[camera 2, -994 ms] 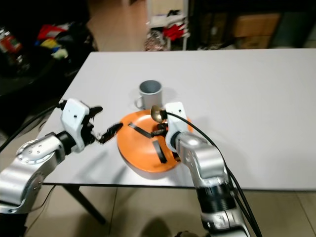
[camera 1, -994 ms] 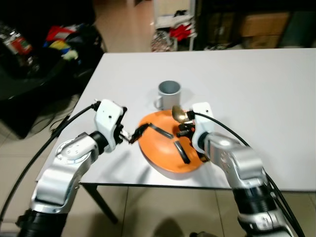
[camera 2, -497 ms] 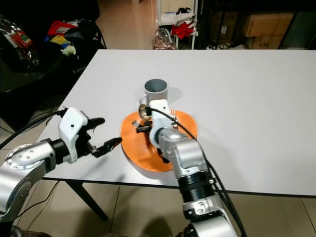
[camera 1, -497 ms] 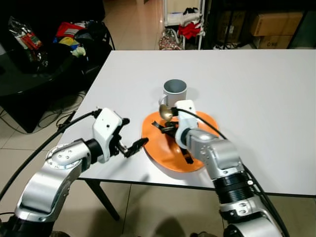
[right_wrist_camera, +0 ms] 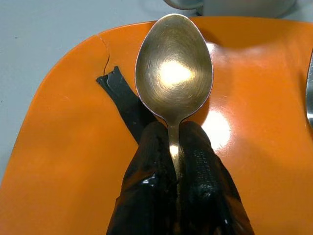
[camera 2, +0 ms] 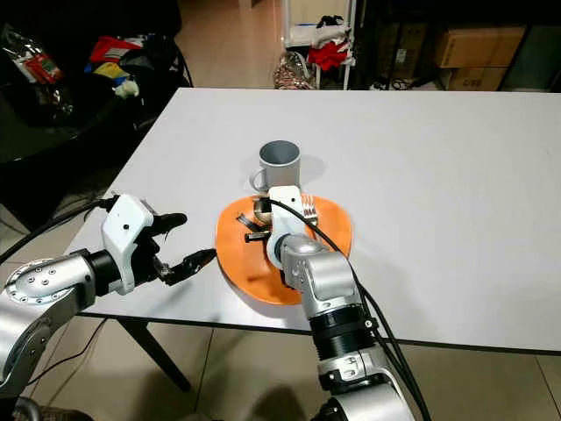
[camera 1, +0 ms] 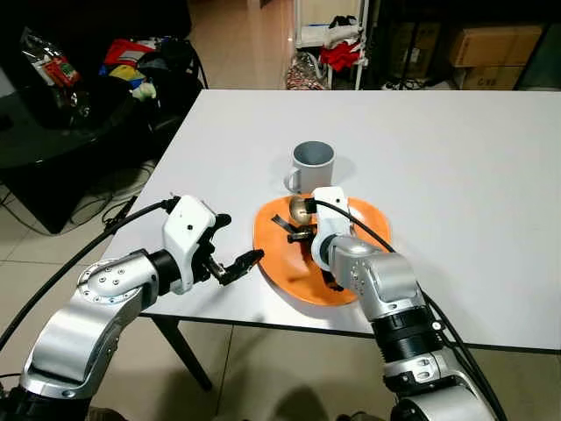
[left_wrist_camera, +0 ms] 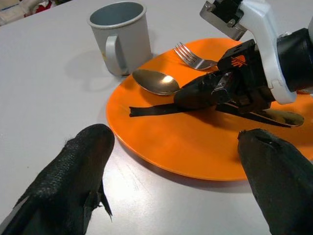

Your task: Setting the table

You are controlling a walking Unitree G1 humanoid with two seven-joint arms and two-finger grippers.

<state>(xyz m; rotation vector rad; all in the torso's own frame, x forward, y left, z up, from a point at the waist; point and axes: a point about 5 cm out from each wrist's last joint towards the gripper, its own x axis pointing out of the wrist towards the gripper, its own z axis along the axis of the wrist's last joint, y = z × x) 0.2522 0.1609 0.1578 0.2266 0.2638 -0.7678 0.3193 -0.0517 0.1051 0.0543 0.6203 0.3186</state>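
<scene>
Spoon (right_wrist_camera: 174, 73) sits pinched by its neck in the right gripper (right_wrist_camera: 177, 142), fingers clamped tight just behind the bowl, held low over the orange plate (camera 1: 282, 263) near the table (camera 1: 456, 149) front edge. Fork (left_wrist_camera: 193, 56) lies on the plate's far side; grey mug (camera 1: 311, 165) stands just beyond the plate. Left gripper (camera 1: 238, 261) hovers beside the plate's left rim, fingers spread, holding nothing. Spoon's prob. light, stiff, polished metal, so slippery; a neck grip w/ thin contact could let it swivel. Better hold is mid-handle, flat faces btwn pads. Plate looks rigid, glossy; take it by the rim.
</scene>
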